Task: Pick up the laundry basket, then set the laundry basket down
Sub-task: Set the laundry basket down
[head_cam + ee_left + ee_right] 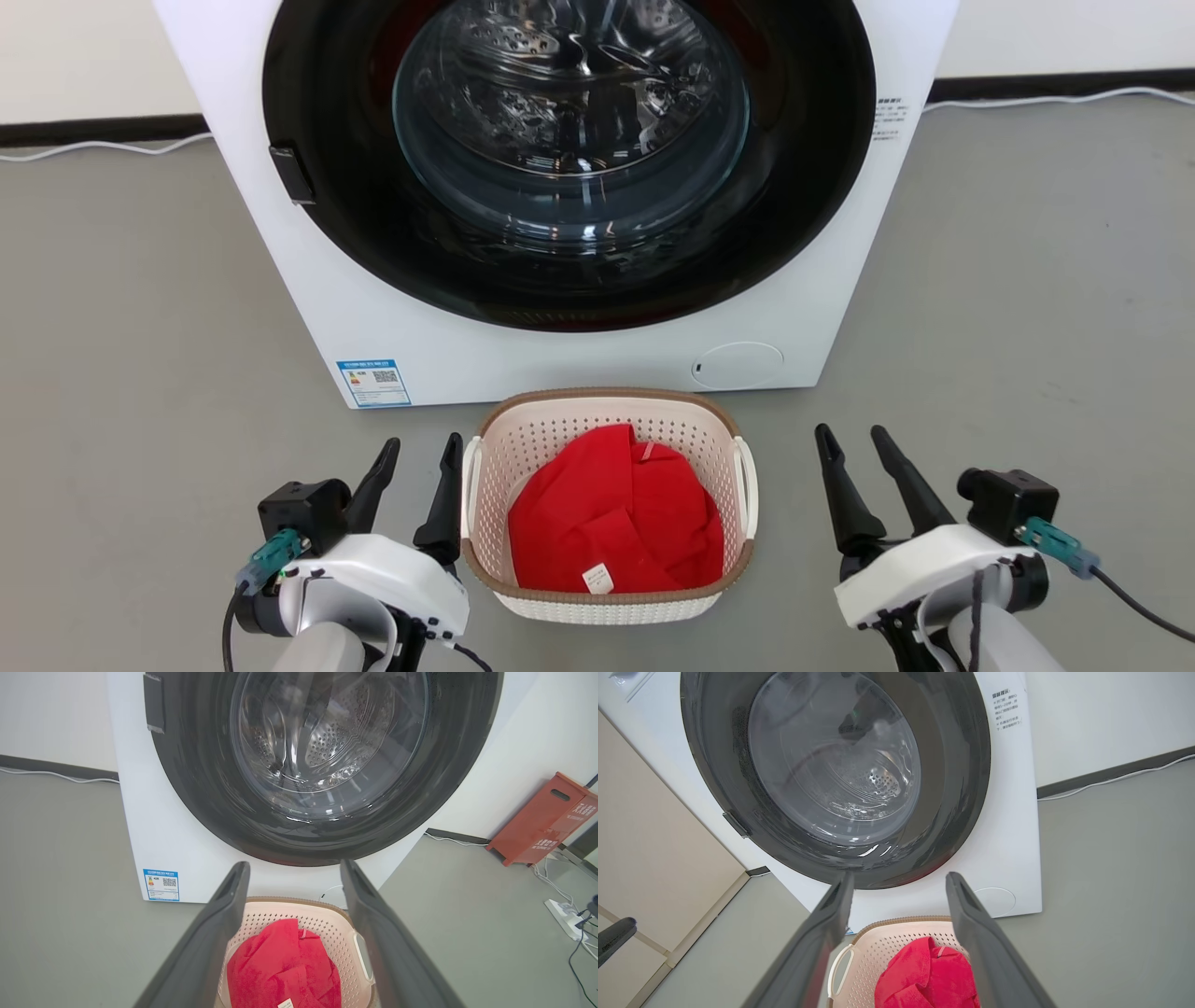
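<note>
At bottom centre sat the laundry basket (611, 611); my left pincer (423, 441) and right pincer (850, 432) flanked it, both spread, empty.

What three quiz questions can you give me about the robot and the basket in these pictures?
1. True or false: the laundry basket stands on the floor in front of the washing machine.
2. What lies in the basket? A) a red cloth B) blue socks C) nothing at all
3. Fill the gap: the left pincer and the right pincer, one on each side of the basket, are both ____ (open or shut).

Key: 1 true. 2 A. 3 open; neither one holds the basket.
</note>
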Tool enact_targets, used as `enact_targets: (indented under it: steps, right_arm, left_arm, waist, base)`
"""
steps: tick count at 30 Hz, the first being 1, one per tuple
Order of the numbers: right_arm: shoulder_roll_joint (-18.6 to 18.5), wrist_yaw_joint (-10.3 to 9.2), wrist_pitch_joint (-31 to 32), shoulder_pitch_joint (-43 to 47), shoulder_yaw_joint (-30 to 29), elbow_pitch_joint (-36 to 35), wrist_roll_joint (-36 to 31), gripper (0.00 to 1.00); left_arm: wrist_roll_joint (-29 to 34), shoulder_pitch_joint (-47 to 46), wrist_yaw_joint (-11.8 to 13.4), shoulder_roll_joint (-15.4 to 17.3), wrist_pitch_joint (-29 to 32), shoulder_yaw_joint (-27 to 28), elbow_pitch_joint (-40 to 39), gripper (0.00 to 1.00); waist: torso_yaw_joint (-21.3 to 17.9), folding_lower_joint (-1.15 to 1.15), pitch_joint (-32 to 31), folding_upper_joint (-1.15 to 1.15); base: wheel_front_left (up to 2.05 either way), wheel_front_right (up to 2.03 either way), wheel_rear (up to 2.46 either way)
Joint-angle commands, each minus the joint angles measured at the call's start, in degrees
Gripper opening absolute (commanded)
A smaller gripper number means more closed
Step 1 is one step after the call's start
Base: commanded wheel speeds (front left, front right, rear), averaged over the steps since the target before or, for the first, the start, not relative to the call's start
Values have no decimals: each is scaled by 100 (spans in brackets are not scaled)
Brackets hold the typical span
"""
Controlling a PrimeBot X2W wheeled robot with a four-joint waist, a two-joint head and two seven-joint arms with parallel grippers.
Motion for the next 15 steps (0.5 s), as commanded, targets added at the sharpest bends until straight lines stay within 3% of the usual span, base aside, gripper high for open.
enact_targets:
  steps: [1, 15]
  right_arm:
    - [21, 41, -62, 18, 54, -210, -76, 100]
    - [141, 41, -62, 800, -665, -936, -633, 100]
  left_arm:
    - [87, -46, -12, 72, -61, 225, -233, 100]
    - [674, 629, -141, -235, -61, 757, -1125, 100]
  waist:
    - [18, 0, -31, 0]
    - [139, 0, -184, 0]
  base:
    - [0, 0, 0]
    - [0, 0, 0]
